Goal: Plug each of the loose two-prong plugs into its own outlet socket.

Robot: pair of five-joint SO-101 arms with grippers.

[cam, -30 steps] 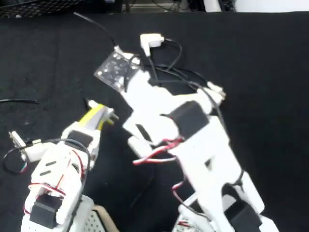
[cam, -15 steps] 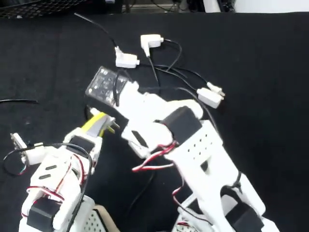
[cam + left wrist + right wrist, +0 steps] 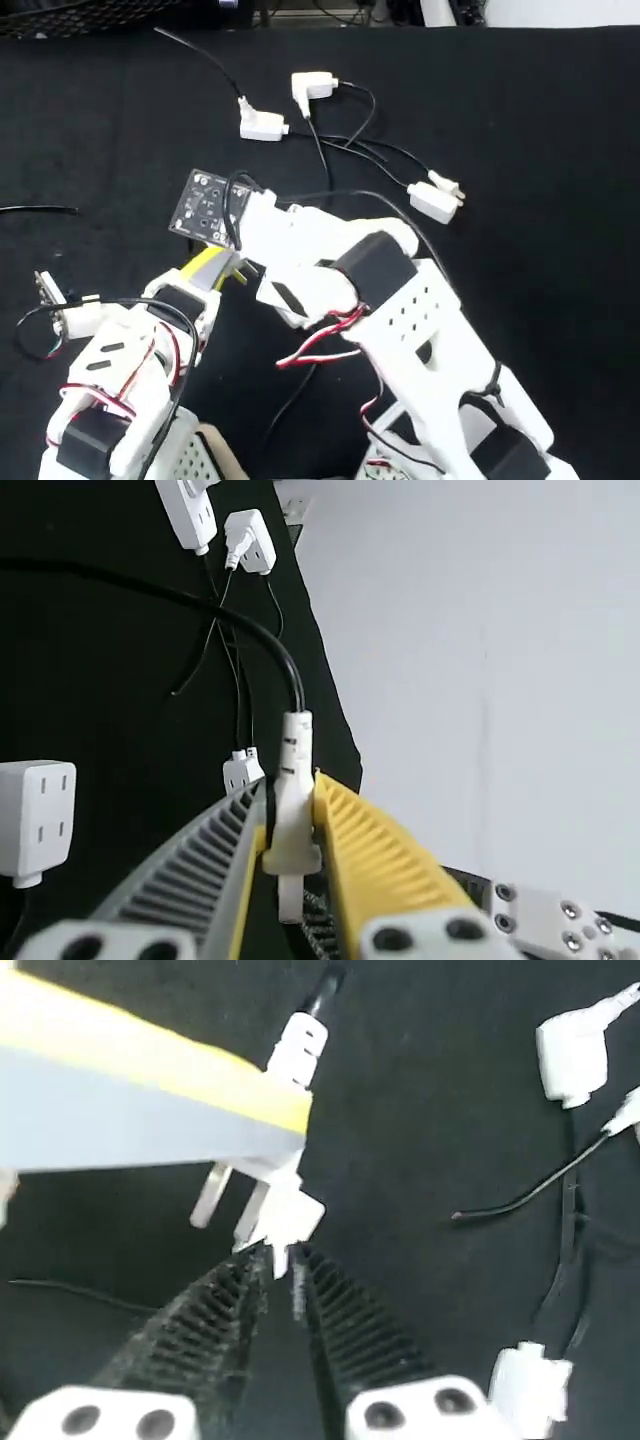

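A black cloth-covered table (image 3: 560,150) spans the high view from edge to edge, matte and evenly lit. Beyond its far edge, at 11 o'clock, lies a strip of dark mesh (image 3: 90,12); at 1 o'clock, a bright white surface (image 3: 540,10). In the left wrist view, a plain pale wall (image 3: 480,630) rises past the table's edge, softly lit.

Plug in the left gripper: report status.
Left gripper shut on plug. Right gripper at its prong end. Outlet socket nearby, nothing plugged in. Loose cables beyond.
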